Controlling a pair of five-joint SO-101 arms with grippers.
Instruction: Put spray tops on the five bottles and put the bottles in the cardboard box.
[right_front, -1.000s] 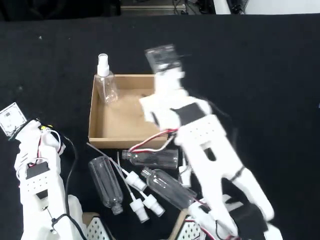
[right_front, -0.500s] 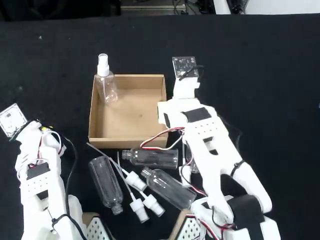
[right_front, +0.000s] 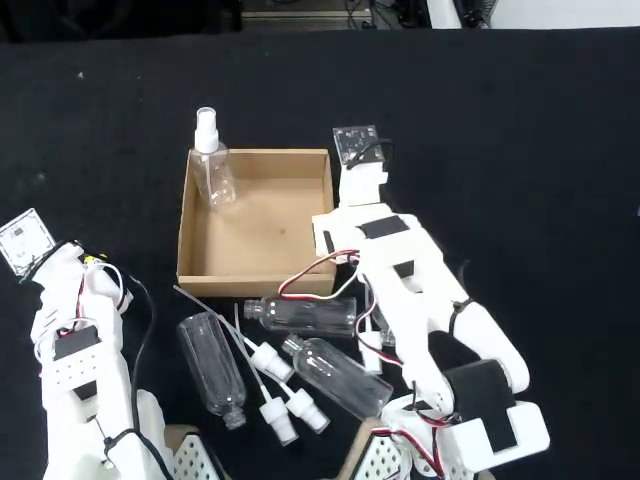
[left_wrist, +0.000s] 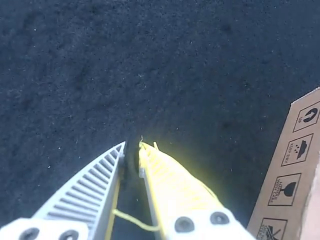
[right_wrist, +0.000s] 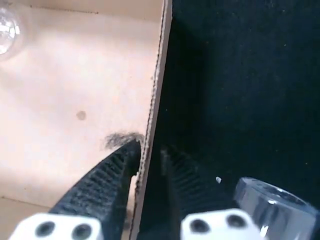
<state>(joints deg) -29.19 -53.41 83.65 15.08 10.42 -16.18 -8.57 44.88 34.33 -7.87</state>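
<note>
The cardboard box (right_front: 200, 262) sits left of centre, and a clear bottle with a white spray top (right_front: 212, 165) stands in its far left corner. Four uncapped bottles lie before the box (right_front: 305, 315) (right_front: 212, 368) (right_front: 335, 375), with four loose spray tops (right_front: 285, 395) among them. My right arm (right_front: 400, 270) ends at the box's right wall. My right gripper (right_wrist: 150, 150) is shut over that wall (right_wrist: 156, 85), holding it; a clear bottle (right_wrist: 272, 205) shows just outside it. My left gripper (left_wrist: 132, 145) is shut and empty above the black table.
My left arm (right_front: 75, 340) rests at the table's left front. The box's printed outer side (left_wrist: 295, 170) lies close to the left gripper. Red and white cables (right_front: 310, 275) hang over the box's near right corner. Black cloth (right_front: 520, 150) stretches to the right and far side.
My right arm came down, ending at the box's right wall. The box, the bottles and the left arm stayed put.
</note>
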